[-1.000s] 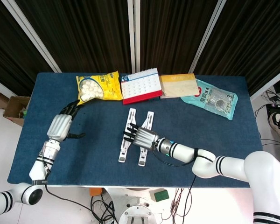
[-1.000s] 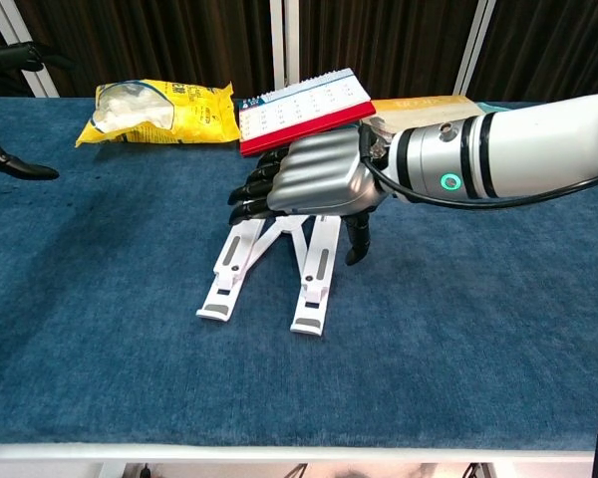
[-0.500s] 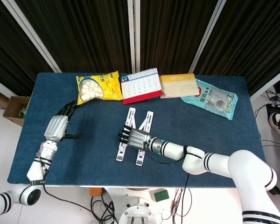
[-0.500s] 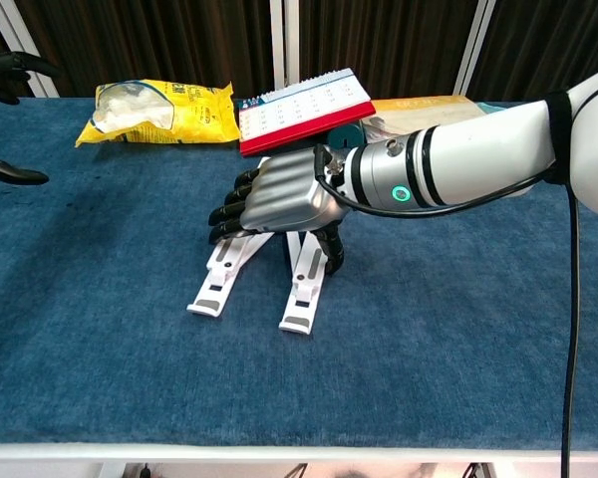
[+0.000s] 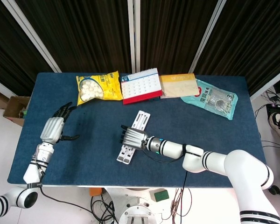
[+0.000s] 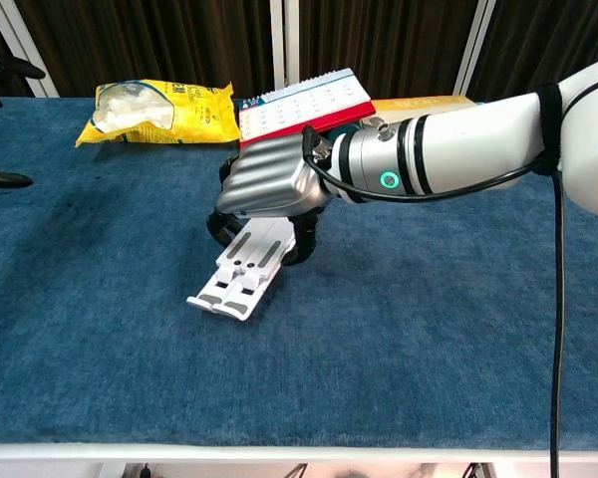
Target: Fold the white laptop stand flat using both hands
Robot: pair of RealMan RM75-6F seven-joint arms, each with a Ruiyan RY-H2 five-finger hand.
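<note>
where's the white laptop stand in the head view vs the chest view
Head view: white laptop stand lies centre, slightly low, under the right hand.
Chest view: stand is left of centre, its near end poking out below that hand.
Shared landmark: the red-edged calendar just behind it.

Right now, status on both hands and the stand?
Right hand wrapped around white laptop stand, its two legs together, lying flat on table. Left hand open, off to the side, touching nothing. Nothing in the way.
</note>
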